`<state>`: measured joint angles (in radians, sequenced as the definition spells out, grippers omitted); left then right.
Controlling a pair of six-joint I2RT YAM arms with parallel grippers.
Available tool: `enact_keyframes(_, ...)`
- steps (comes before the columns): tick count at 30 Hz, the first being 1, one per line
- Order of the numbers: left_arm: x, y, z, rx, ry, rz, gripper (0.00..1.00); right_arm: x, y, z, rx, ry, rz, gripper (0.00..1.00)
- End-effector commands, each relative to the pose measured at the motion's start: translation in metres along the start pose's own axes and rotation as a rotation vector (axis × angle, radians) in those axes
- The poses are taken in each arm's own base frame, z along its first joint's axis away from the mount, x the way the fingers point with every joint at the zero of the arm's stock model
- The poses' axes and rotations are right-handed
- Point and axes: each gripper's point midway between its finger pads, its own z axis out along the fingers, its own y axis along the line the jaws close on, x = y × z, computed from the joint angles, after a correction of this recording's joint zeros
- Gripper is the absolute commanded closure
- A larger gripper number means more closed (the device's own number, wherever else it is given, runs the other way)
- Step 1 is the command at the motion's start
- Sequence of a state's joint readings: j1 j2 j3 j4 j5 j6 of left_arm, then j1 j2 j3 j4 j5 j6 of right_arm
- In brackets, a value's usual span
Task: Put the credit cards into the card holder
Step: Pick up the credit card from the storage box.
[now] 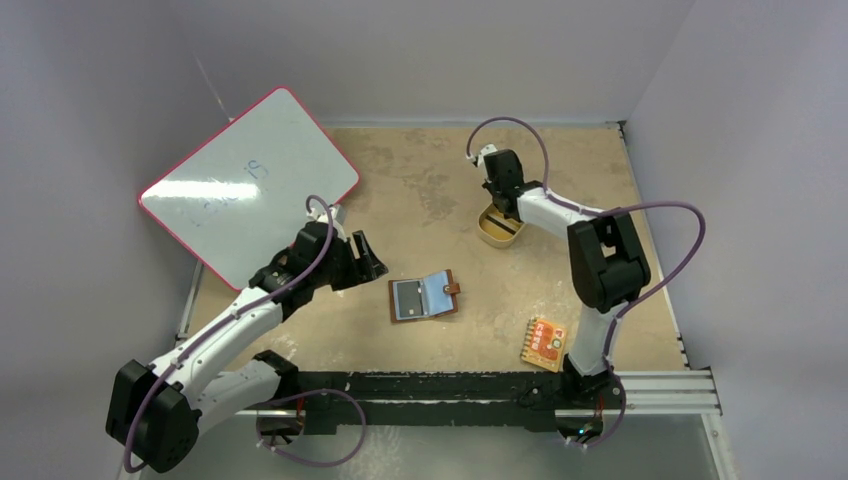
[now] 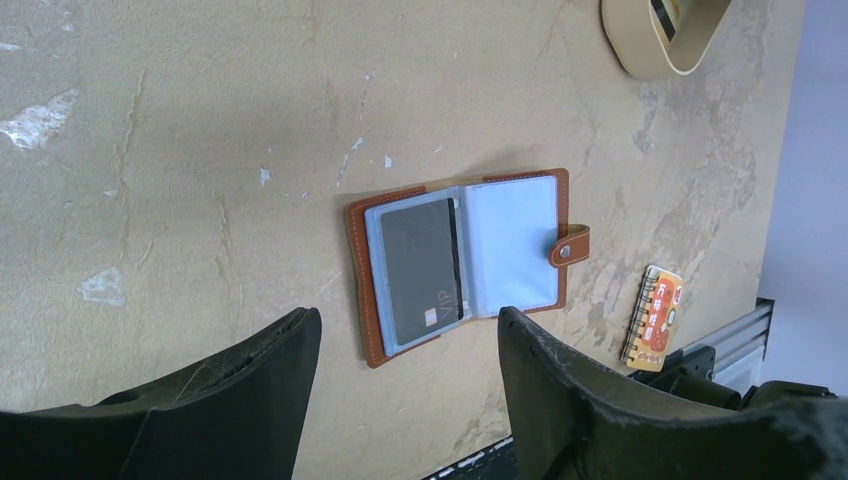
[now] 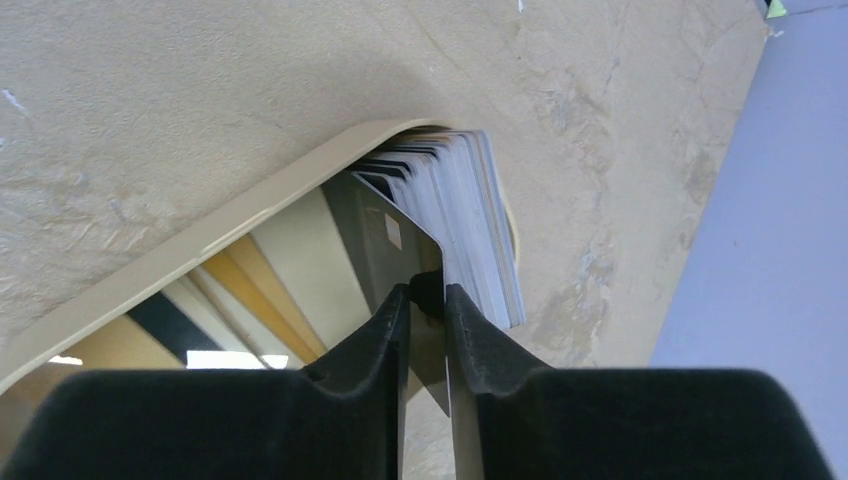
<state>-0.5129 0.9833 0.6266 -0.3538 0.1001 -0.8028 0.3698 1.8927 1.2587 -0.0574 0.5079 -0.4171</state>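
Right fingers are closing on a credit card in the tan dish, toward the table's far edge.
Thin, stiff and probably slick, so grip its upstanding edge. Left fingers are spread beside the open card holder, mid-table.

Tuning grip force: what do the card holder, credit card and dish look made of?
Card holder: brown leather-look cover with pale stitching, clear bluish plastic pockets. Credit card: dark, thin, stiff, likely plastic. Dish: smooth matte tan, plastic or ceramic, unclear.
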Motion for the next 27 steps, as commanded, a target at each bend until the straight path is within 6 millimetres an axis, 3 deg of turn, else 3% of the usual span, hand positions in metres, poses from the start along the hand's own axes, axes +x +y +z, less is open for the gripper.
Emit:
enact_keyframes(1, -0.016, -0.017, -0.006, 0.057, -0.056, -0.004, 0.35, -0.030, -0.032, -0.023, 0.041, -0.075, 0.078, 0.84)
enact_keyframes(16, -0.017, -0.025, -0.008, 0.087, -0.052, -0.023, 0.35, -0.036, -0.008, -0.048, -0.164, -0.071, 0.157, 1.00)
enact_keyframes(22, -0.023, -0.041, -0.014, 0.136, -0.050, -0.047, 0.36, -0.042, -0.001, -0.089, -0.260, -0.063, 0.308, 1.00)
enact_keyframes(27, -0.036, -0.073, -0.025, 0.250, -0.057, -0.087, 0.36, -0.062, 0.019, -0.146, -0.492, -0.191, 0.510, 1.00)
